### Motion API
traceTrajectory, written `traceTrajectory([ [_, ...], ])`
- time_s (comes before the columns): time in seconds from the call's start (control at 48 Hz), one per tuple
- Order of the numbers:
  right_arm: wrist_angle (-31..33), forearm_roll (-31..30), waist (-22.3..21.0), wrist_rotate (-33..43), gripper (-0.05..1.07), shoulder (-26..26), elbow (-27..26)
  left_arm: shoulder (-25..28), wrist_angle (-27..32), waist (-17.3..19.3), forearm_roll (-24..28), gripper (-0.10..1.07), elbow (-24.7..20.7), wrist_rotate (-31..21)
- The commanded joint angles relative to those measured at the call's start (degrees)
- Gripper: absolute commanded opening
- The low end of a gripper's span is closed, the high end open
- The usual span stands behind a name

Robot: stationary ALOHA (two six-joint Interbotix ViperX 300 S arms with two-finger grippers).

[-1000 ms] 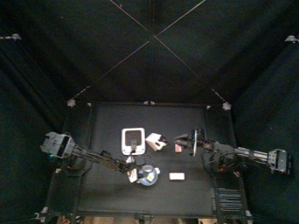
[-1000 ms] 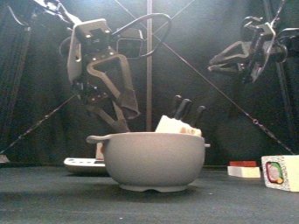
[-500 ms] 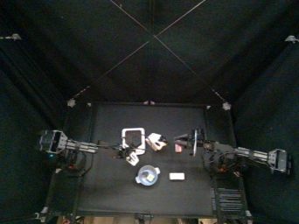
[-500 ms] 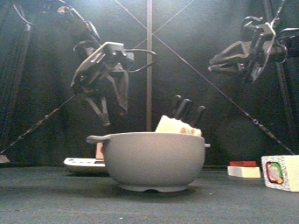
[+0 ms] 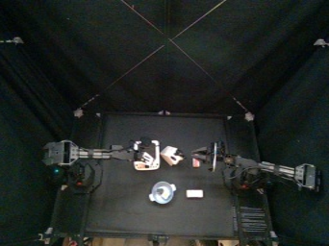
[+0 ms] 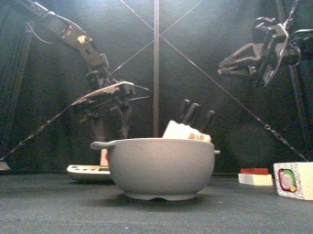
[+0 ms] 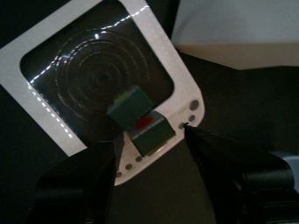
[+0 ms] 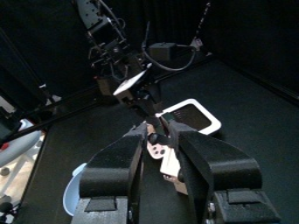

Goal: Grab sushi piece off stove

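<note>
1. Black-curtained pen, small black table (image 5: 122, 211).
2. Stove (image 7: 100, 87) – white slab with a dark ringed face – lies left of the table's middle; sushi piece (image 7: 135, 116), green with a red edge, sits on it by the knob edge.
3. Left gripper (image 7: 152, 166) hangs over the stove, jaws spread wide, holding nothing.
4. Right gripper (image 8: 163, 149) is raised on the right – jaws apart, empty.
5. Grey bowl (image 6: 156, 166) stands at the front.
</note>
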Motion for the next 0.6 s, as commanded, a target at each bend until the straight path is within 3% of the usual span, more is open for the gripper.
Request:
traceTrajectory([
  [0.0,-0.35,0.18,-0.18,0.00,0.68,0.09,-0.53,-0.09,-0.26,0.97,0.00,0.91,-1.58,-0.18],
  [0.583,-0.35,0.18,-0.18,0.00,0.68,0.09,-0.53,2.20,-0.97,2.99,-0.26,0.91,-1.49,0.00],
])
